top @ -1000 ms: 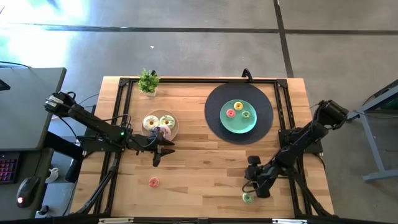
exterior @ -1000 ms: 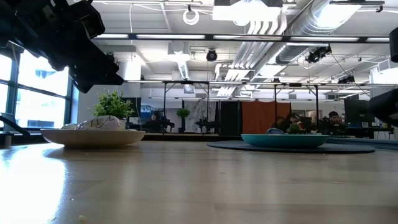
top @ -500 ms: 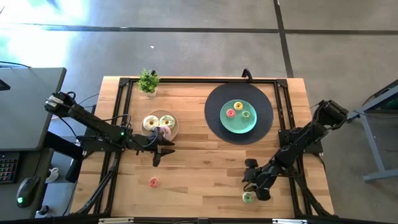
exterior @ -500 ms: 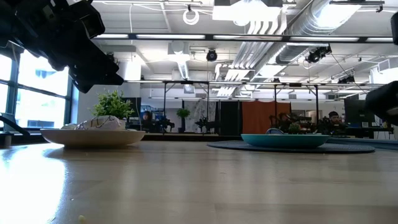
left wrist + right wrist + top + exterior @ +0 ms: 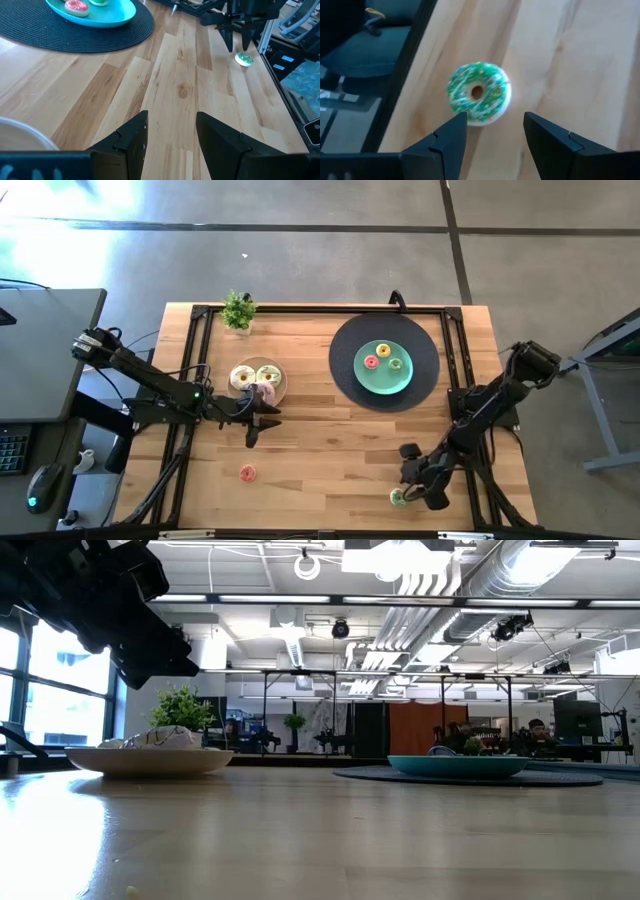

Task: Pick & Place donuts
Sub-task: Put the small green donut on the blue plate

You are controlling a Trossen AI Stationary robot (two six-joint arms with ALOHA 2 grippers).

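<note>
The right gripper (image 5: 492, 132) hovers with jaws apart just over the green donut (image 5: 478, 93) at the table's (image 5: 330, 450) near right edge. Farther off, the left gripper (image 5: 170, 131), jaws apart and empty, waits beside the beige plate (image 5: 272, 385).

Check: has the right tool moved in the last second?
Yes. In the high view the right tool has shifted toward the table's near right corner, hovering over the green donut, which stayed put.
</note>
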